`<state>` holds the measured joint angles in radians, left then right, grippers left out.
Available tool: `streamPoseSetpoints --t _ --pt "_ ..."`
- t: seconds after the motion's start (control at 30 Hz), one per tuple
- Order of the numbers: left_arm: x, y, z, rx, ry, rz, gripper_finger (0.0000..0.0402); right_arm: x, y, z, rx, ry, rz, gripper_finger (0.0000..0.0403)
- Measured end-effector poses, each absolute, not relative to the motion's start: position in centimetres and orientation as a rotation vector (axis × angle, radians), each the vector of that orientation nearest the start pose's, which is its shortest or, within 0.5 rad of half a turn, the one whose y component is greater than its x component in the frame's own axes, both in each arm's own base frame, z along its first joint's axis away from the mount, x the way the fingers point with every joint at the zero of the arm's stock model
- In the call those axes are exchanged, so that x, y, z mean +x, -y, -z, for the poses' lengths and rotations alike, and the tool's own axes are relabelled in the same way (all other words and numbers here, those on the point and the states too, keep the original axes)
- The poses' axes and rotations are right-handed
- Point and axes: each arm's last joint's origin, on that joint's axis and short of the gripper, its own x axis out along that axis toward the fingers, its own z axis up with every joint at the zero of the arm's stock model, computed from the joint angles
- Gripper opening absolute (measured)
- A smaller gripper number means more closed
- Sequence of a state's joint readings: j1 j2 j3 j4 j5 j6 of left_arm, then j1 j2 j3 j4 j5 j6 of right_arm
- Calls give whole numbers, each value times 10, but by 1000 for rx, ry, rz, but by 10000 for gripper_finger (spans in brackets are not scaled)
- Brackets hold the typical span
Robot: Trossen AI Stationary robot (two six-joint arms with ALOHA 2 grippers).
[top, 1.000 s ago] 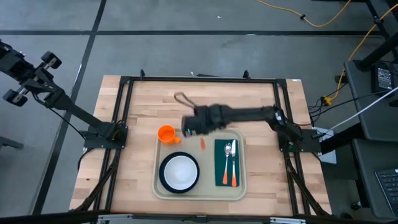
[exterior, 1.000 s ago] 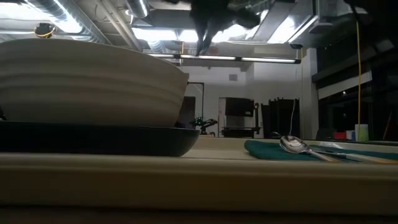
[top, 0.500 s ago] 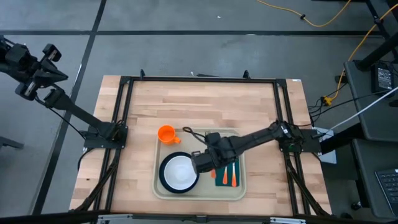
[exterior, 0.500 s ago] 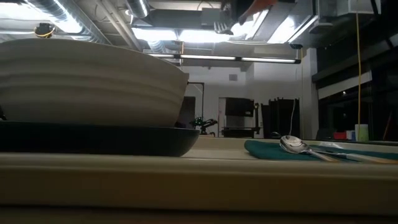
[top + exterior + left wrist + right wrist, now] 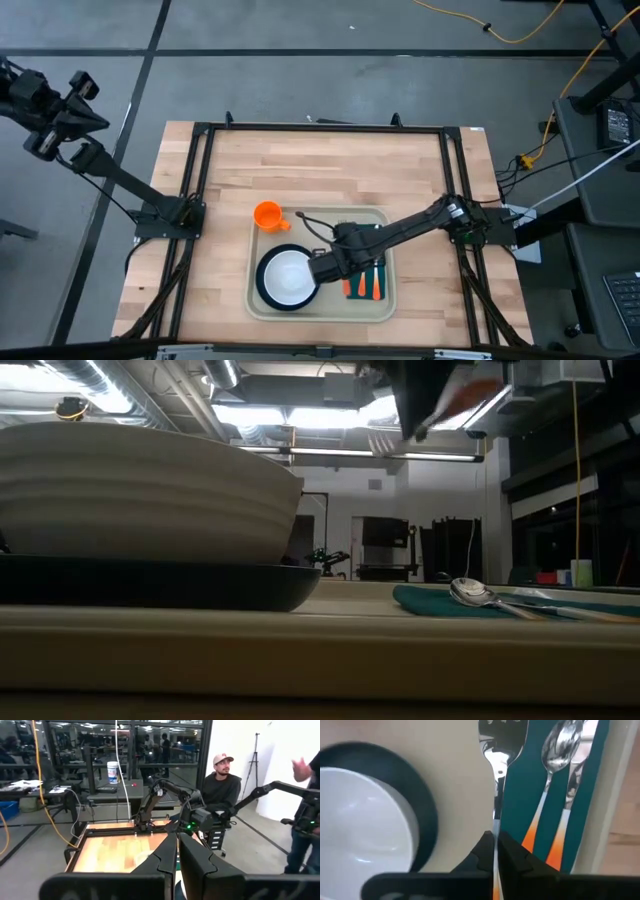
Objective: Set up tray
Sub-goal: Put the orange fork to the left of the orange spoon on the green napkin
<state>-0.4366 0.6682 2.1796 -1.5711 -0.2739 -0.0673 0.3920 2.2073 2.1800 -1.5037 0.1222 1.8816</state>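
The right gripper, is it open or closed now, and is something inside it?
Shut on a fork. The right gripper pinches the fork's thin handle between its fingers, above the tray, beside the green napkin.

A light wooden butcher-block table (image 5: pixel 330 170) with a black metal frame is carrying 1 large cream rectangular plastic tray (image 5: pixel 265 305), which is lying flat toward the table's near edge, between the 2 arm bases. A small orange plastic cup (image 5: pixel 267 215) is sitting at the tray's far left corner.
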Motion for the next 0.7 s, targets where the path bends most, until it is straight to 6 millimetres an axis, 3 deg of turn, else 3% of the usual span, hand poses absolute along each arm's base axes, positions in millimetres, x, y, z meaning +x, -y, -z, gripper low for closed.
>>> streamPoseSetpoints --t 0.37,0.7 --pt "-121 -64 -509 -45 -63 193 13 399 -162 -226 1137 -1192 1147 8" --pt "-121 -64 -510 -69 -64 193 15 397 -150 -195 1124 -1225 1206 8"
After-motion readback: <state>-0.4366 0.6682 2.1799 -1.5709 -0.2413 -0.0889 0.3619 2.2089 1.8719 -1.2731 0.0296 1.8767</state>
